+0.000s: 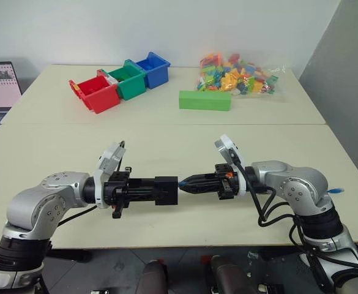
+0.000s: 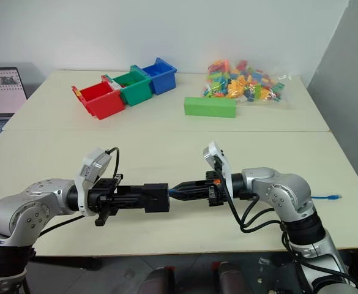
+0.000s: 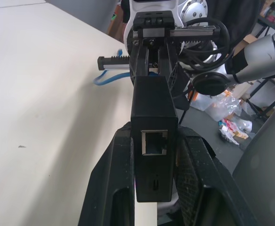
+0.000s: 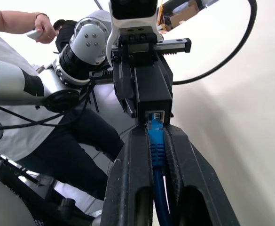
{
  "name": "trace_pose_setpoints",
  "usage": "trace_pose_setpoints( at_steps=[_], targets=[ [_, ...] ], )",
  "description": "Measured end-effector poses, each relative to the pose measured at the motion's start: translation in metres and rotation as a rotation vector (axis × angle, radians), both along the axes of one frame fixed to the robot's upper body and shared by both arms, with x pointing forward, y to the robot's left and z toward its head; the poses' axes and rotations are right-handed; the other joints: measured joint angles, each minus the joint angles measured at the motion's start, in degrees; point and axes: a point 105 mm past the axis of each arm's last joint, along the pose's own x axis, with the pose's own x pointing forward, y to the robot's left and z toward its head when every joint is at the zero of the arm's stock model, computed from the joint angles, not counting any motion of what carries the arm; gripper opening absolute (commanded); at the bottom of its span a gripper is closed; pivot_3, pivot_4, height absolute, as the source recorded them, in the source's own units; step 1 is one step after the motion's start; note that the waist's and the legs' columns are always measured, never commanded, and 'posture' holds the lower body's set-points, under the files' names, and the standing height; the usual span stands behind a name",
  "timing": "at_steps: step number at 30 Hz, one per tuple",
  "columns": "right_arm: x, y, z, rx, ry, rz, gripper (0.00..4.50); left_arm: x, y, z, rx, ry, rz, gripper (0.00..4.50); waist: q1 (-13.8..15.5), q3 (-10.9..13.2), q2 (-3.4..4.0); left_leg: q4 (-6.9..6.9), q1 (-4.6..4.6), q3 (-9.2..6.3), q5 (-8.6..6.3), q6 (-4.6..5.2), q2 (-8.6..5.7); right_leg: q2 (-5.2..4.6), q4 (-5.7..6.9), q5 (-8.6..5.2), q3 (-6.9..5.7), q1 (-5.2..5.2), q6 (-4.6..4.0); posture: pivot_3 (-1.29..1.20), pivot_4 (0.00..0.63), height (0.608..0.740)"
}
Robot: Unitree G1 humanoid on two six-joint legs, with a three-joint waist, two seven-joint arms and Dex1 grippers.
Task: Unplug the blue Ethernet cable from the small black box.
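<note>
Blue rubber and clear plastic sit pinched between the right gripper's (image 4: 157,141) two black fingers: its jaws are clenched on the boot of the thin bright blue Ethernet cable (image 4: 156,147), right behind the plug. In the right wrist view the plug tip sits at the mouth of the port, and whether it is seated or already a little way out cannot be told. Gripping this close to the connector looks deliberate, since a pull there would go straight along the port instead of bending the cord.

Opposite it, the left gripper (image 1: 147,190) has its jaws clamped on the flat sides of the small matte-black plastic box (image 1: 166,190), holding it off the cream tabletop (image 1: 166,135) at lower centre of the left eye view. The second, empty port faces back along the left fingers in the left wrist view. The two arms point at each other in one line, so one can brace while the other draws away.

From the right wrist the cord trails out of sight; its far plug lies at the tabletop's right edge (image 2: 333,197).

At the upper part of the frame, well apart, stand red, green and blue plastic bins (image 1: 120,81), a green rectangular block (image 1: 204,100) and a bag of coloured bricks (image 1: 237,75).
</note>
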Motion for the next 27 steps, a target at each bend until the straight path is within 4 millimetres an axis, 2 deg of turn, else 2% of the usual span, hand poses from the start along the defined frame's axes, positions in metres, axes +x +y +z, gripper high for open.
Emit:
trace_pose_setpoints(
  at_steps=[4,8,12,14,18,20,21,24,25,27],
  targets=[
    [0.010,-0.029,-0.022,-0.078,0.050,-0.111,0.04,0.002,0.011,-0.001,0.005,0.002,0.066,0.77,0.1,0.0,0.00,-0.01,-0.02,0.03,0.00,0.00,0.00,-0.02,-0.03,0.00,0.02,-0.02,0.00,0.00,0.150,0.740],
    [0.021,-0.042,-0.025,-0.078,0.012,-0.204,0.04,0.002,0.017,-0.003,0.007,0.006,0.112,0.77,0.0,0.0,0.00,-0.01,0.00,0.02,0.00,0.00,0.01,0.00,-0.02,0.00,0.03,-0.02,0.00,0.00,0.150,0.740],
    [0.067,-0.055,-0.033,-0.113,-0.174,-0.480,0.04,0.007,0.022,-0.005,0.009,0.003,0.173,0.77,-0.2,0.0,-0.01,-0.01,0.02,0.05,0.00,0.00,0.02,0.02,-0.01,0.00,0.06,-0.03,0.00,0.00,0.150,0.740],
    [0.103,-0.064,-0.039,-0.198,-0.319,-0.677,0.04,0.011,0.021,-0.006,-0.004,-0.009,0.209,0.77,-0.2,0.0,0.00,0.00,0.03,0.13,0.00,0.00,0.02,0.02,-0.01,0.00,0.08,-0.05,0.01,0.00,0.150,0.740],
    [0.139,-0.084,-0.054,-0.372,-0.505,-0.887,0.04,0.019,0.021,-0.008,0.001,-0.033,0.266,0.77,0.0,0.0,0.00,-0.03,-0.03,0.20,0.00,0.00,-0.01,-0.04,-0.03,0.06,0.14,-0.07,-0.10,0.00,0.150,0.740],
    [0.148,-0.087,-0.059,-0.406,-0.531,-0.948,0.75,0.022,0.019,-0.008,-0.004,-0.047,0.280,0.77,0.0,0.0,0.01,-0.03,-0.04,0.25,0.00,-0.01,-0.01,-0.04,-0.04,0.08,0.15,-0.08,-0.14,0.00,0.150,0.740],
    [0.152,-0.088,-0.063,-0.422,-0.543,-0.972,0.87,0.024,0.019,-0.007,0.000,-0.061,0.293,0.77,0.0,0.0,0.01,-0.03,-0.04,0.25,0.00,-0.01,-0.01,-0.05,-0.04,0.11,0.15,-0.08,-0.17,0.00,0.150,0.740],
    [0.154,-0.090,-0.067,-0.432,-0.543,-0.981,1.59,0.029,0.020,-0.008,0.013,-0.094,0.329,0.77,0.0,0.0,0.01,-0.03,-0.04,0.25,0.00,-0.01,-0.01,-0.05,-0.03,0.11,0.15,-0.07,-0.18,0.00,0.150,0.740],
    [0.153,-0.090,-0.066,-0.423,-0.541,-0.965,1.98,0.036,0.022,-0.009,0.017,-0.122,0.374,0.77,0.0,0.0,0.02,-0.03,-0.03,0.26,0.00,-0.01,-0.01,-0.05,-0.03,0.10,0.15,-0.07,-0.16,0.00,0.150,0.740],
    [0.149,-0.087,-0.062,-0.401,-0.545,-0.923,2.30,0.047,0.025,-0.010,0.019,-0.152,0.438,0.77,0.1,0.0,0.03,-0.01,-0.02,0.24,0.00,-0.01,-0.01,-0.05,-0.02,0.10,0.13,-0.07,-0.15,0.00,0.150,0.740]
  ],
)
